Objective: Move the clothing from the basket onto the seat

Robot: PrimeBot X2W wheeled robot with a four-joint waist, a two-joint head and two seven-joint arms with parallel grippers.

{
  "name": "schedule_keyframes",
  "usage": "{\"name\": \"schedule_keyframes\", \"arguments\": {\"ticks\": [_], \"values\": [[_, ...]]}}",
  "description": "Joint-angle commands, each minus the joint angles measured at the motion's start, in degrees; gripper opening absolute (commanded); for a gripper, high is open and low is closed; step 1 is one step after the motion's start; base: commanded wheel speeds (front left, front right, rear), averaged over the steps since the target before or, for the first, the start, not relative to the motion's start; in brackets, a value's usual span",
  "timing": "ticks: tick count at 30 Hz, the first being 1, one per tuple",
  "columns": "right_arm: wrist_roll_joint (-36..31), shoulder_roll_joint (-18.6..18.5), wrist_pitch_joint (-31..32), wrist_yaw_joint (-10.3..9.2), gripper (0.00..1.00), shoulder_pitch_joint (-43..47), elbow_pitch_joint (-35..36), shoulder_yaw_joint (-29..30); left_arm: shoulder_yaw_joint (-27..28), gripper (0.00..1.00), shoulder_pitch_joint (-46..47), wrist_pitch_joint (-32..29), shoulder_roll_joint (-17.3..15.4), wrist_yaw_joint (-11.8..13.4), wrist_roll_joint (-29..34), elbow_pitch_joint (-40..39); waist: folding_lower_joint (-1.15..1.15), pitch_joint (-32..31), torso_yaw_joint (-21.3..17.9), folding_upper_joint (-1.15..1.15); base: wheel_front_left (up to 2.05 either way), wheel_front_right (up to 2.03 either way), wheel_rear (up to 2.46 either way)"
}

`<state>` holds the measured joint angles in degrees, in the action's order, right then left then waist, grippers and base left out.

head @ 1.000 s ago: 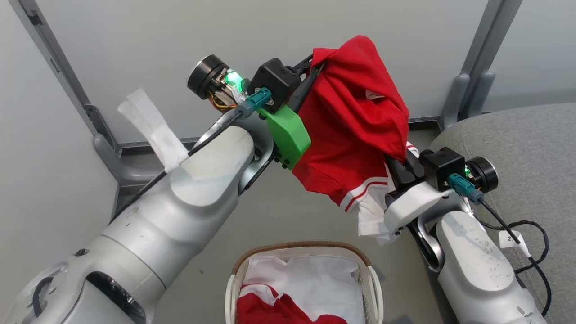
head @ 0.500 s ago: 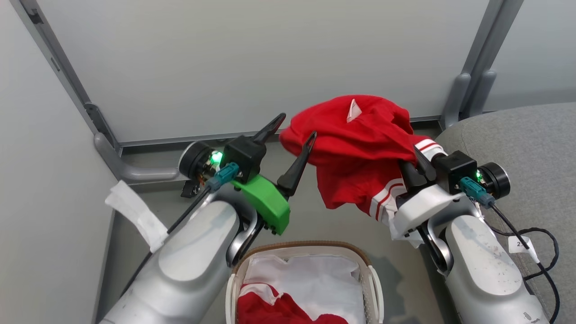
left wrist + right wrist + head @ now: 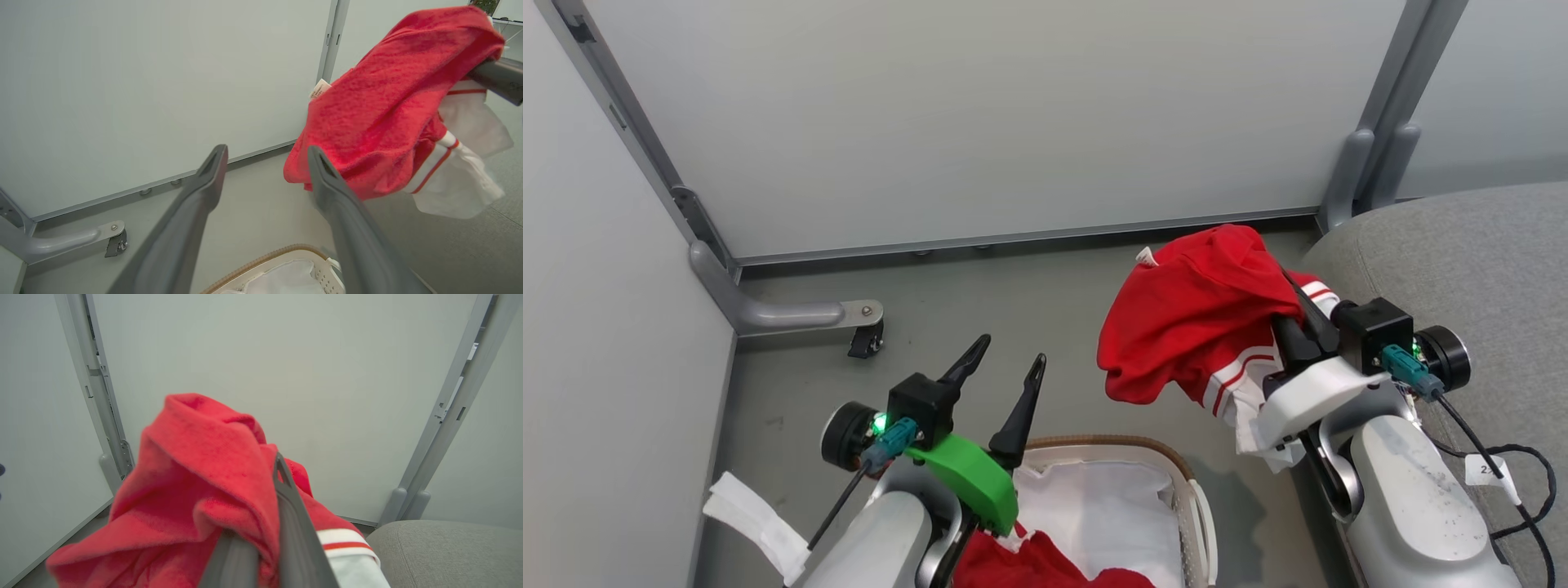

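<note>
A red garment of the clothing with white striped hem hangs in the air, draped over my right gripper, which is shut on it beside the grey seat. In the right wrist view the red garment wraps the shut fingers. My left gripper stands open and empty above the basket, apart from the garment; its fingers spread wide in the left wrist view, with the garment up to the right. More red clothing lies in the basket on the white lining.
A grey partition wall closes the back, with a metal foot and caster on the floor at left. Upright posts stand by the seat's far corner. A black cable trails from the right wrist over the seat.
My left gripper let go of the red garment, opened, and dropped down toward the basket. The garment now hangs from the right gripper alone, lower and nearer the seat.
</note>
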<state>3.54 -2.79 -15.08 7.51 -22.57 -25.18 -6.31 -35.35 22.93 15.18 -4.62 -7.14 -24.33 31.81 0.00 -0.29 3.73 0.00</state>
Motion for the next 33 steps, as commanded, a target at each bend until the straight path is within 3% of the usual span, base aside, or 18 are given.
{"name": "schedule_keyframes", "arguments": {"ticks": [1, 17, 33], "values": [[0.0, -0.2, -0.1, -0.04, 0.00, 1.0, 0.5, 0.3, 0.7, 1.00, -1.4, -0.1, 0.2, -0.4, 0.5, -0.3, 0.00, 0.1, -0.2, 0.00, 0.00, 0.00, 0.00], [-0.6, -0.2, -0.1, -0.04, 0.00, 2.4, 1.2, 3.3, 3.3, 1.00, -7.1, 0.0, 1.0, -0.4, 2.5, -5.0, 0.00, 0.3, -3.8, 0.00, 0.00, 0.00, 0.00], [-4.0, -0.2, -0.1, -0.05, 0.00, 3.3, 2.1, 8.8, 3.5, 1.00, -9.2, 0.0, 1.5, -0.4, 4.5, -7.5, 0.00, 1.9, -20.5, 0.00, 0.00, 0.00, 0.00]]}}
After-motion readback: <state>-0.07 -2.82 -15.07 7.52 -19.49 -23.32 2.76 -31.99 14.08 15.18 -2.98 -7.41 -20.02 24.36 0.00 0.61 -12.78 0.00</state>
